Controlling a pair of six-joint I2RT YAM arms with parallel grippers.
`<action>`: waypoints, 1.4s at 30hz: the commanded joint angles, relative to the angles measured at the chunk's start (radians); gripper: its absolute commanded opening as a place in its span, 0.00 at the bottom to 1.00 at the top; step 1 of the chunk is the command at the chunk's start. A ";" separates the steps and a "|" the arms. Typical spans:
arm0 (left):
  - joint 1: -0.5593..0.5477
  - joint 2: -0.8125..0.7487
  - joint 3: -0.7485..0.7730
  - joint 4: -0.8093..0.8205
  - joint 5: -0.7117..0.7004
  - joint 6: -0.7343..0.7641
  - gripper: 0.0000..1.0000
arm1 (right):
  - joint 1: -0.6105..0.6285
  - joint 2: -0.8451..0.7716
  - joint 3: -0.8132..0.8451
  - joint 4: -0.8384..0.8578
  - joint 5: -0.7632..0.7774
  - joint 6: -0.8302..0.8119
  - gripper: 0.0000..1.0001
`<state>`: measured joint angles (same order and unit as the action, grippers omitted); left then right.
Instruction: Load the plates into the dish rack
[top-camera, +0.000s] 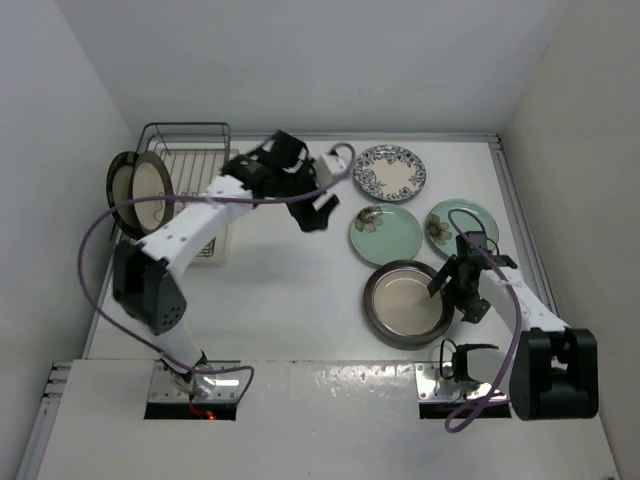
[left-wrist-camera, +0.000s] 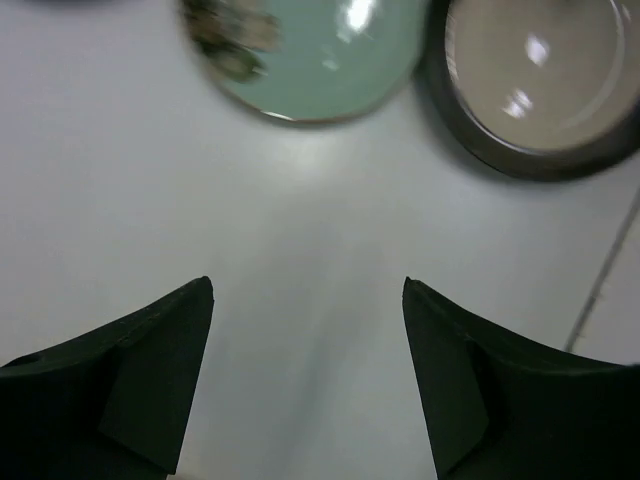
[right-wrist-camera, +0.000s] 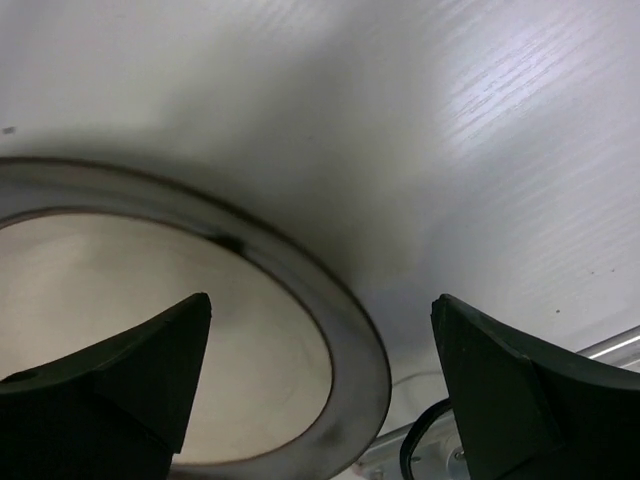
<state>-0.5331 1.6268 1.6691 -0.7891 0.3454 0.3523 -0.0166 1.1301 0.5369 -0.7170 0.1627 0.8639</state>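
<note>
right gripper (right-wrist-camera: 320, 300): released, astride right rim of grey-rimmed plate (top-camera: 400, 300), near right of table (top-camera: 280, 290) | left gripper (left-wrist-camera: 308, 285): released, empty | dish rack (top-camera: 190, 150): far left | advice: lower one finger under rim, clench firmly, lift slowly

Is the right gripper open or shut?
Open. The right gripper has its fingers wide apart, one over the dark-rimmed plate, one beyond its rim.
</note>
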 joint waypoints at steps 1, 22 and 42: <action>-0.042 0.126 -0.087 -0.058 0.260 -0.061 0.81 | 0.007 0.077 -0.035 0.099 0.057 0.021 0.89; 0.001 0.378 -0.299 0.068 0.464 -0.024 0.81 | 0.294 -0.066 -0.275 0.461 -0.249 -0.052 0.10; 0.044 0.499 -0.328 0.057 0.606 -0.024 0.00 | 0.511 0.059 -0.192 0.651 -0.238 0.021 0.00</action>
<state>-0.4755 2.1479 1.3540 -0.7628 0.9573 0.2741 0.4702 1.1927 0.3435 -0.1318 -0.0887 0.8577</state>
